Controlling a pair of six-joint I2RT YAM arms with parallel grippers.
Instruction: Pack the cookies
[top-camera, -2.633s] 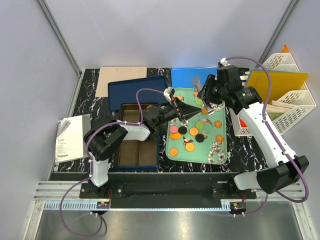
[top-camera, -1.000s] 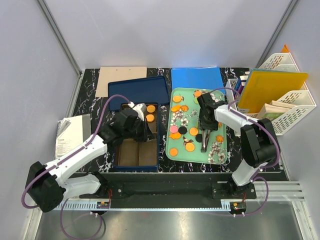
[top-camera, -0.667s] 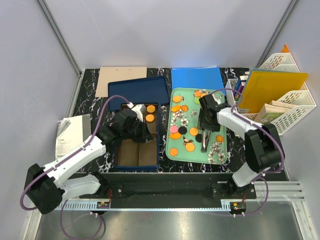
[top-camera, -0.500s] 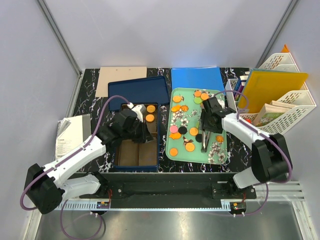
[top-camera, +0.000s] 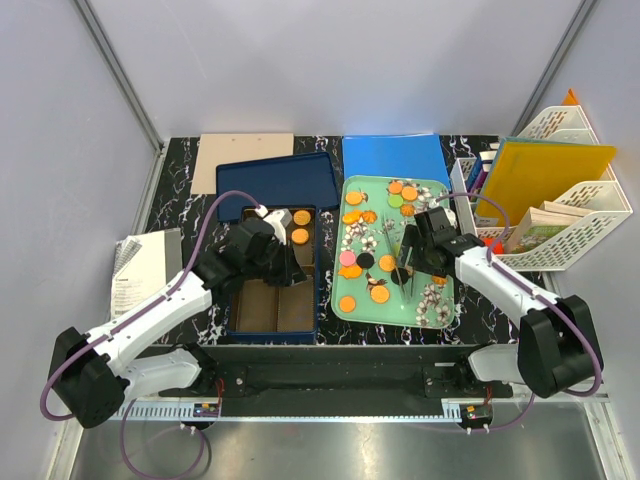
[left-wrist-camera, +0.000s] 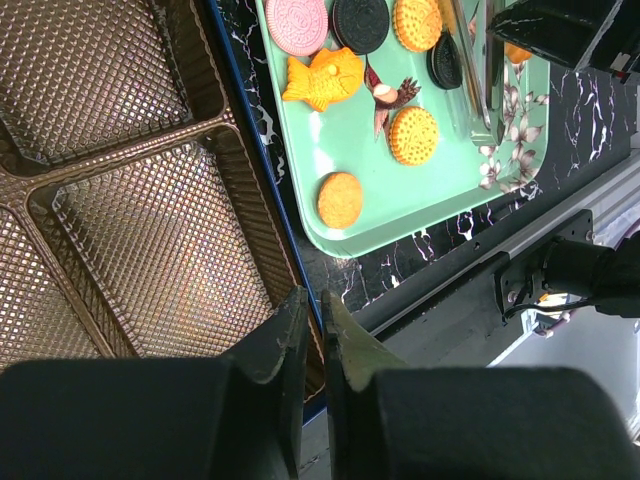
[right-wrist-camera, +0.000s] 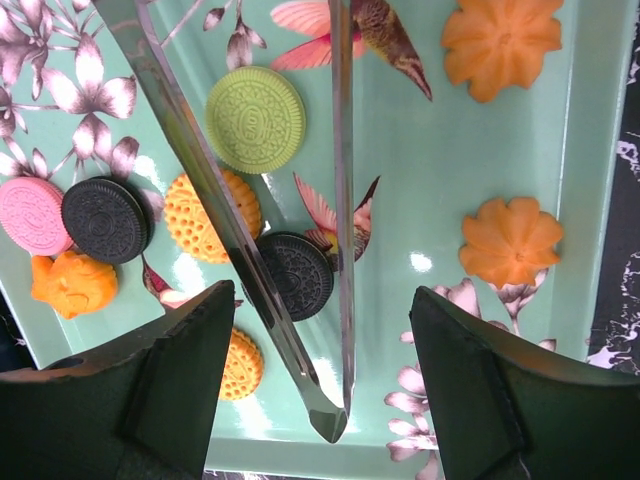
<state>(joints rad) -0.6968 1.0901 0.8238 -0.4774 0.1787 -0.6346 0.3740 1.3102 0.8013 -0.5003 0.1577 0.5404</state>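
Left jaws: all but closed, only a thin slit between the fingers (left-wrist-camera: 290, 330); nothing in the slit; they hang above the right rim of the blue box (top-camera: 270, 336), beside an empty compartment of its brown insert (left-wrist-camera: 150, 250).

Right jaws: spread wide, released, grasping nothing; the metal tongs (right-wrist-camera: 205, 175) lie on the mint-green tray (top-camera: 400, 312) between the two fingers (right-wrist-camera: 190, 370), clear of both; a black cookie (right-wrist-camera: 298, 278) shows between the tongs' arms.

The cookies (top-camera: 380, 294) lie scattered on the tray, orange, pink, green and black; two orange ones (top-camera: 301, 217) sit in the box's far right compartment; box and tray stand side by side on the counter (top-camera: 175, 180).
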